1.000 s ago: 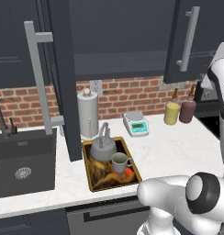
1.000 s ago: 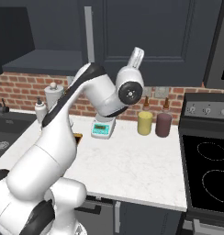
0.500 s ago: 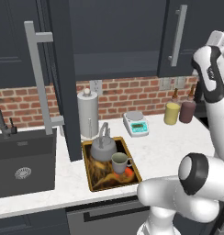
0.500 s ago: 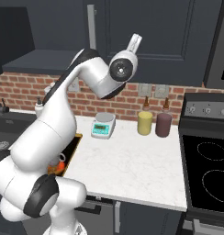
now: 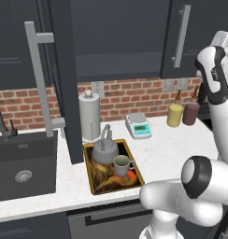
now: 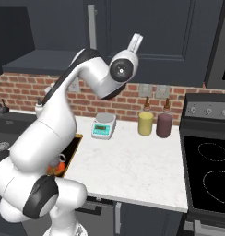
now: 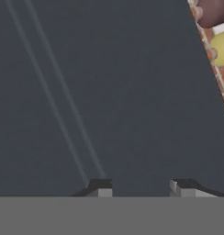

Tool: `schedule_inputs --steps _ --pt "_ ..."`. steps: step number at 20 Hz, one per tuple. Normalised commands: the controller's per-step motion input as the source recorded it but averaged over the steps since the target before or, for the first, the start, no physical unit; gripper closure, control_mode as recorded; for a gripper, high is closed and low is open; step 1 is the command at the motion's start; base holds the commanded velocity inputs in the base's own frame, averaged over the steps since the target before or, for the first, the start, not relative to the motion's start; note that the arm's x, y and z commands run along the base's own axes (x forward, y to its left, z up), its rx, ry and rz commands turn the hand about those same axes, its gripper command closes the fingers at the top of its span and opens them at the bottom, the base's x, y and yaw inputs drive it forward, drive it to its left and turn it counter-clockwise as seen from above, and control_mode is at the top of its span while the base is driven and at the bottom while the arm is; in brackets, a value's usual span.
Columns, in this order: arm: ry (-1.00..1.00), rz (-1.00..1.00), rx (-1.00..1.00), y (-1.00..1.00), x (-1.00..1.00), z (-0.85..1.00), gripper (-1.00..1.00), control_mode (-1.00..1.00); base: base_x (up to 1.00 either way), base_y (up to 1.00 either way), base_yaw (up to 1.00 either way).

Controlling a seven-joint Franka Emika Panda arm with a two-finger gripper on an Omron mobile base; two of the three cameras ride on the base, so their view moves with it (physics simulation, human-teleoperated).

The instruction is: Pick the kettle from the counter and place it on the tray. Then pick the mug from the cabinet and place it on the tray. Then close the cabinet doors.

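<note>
kettle (image 5: 104, 151), mug (image 5: 121, 165) on tray (image 5: 94, 185) (done); gripper (image 7: 141, 187) half-open, empty, flat against right cabinet door (image 7: 109, 92); push squarely shut.

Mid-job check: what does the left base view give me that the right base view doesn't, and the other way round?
Left base view: the kettle and mug standing on the tray, the black sink, and an open cabinet door left of the tray.
Right base view: the black stove top at the counter's right end.
Both: the white scale, the yellow jar and the maroon jar by the brick wall, plus the counter.
</note>
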Motion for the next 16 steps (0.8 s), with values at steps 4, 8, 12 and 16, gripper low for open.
schedule_inputs --steps 4,8,12,16 --pt "-0.13 -0.07 0.03 0.22 0.52 -0.47 -1.00 -1.00 0.00 0.00 0.00" --pt "-0.05 -0.10 0.04 0.37 0.87 -0.42 -1.00 -1.00 0.00 0.00 0.00" --pt "0.00 -0.08 0.03 0.39 1.00 -0.43 -1.00 -1.00 0.00 0.00 0.00" --pt "0.00 -0.04 0.03 0.23 1.00 -0.43 -1.00 -1.00 0.00 0.00 0.00"
